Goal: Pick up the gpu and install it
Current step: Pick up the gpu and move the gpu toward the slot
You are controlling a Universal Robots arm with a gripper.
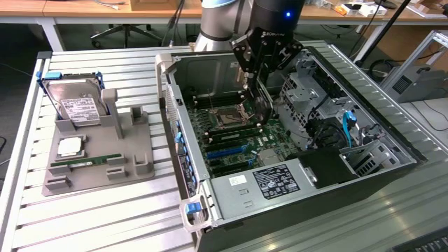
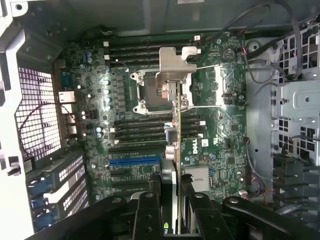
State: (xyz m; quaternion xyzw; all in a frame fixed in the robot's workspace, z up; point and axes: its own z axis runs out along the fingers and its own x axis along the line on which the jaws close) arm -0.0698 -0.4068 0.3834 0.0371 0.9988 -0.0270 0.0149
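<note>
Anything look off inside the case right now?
Nothing damaged or spilled. One oddity: the gpu, gripped by the gripper, hangs crosswise to the blue slot on the motherboard, not lined up with it.

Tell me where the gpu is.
In the exterior view, the gpu hangs edge-on from the end effector inside the open computer case, above the motherboard near the CPU socket.

From my station I see a ribbed aluminium table (image 1: 105,210) under even, bright light. Along its far side runs a wooden desk (image 1: 91,10) on white legs, with an office chair base (image 1: 126,34) on the dark floor (image 1: 21,47) beneath. At the exterior view's right an aluminium frame (image 1: 429,50) stands beside a grey box (image 1: 420,84).
</note>
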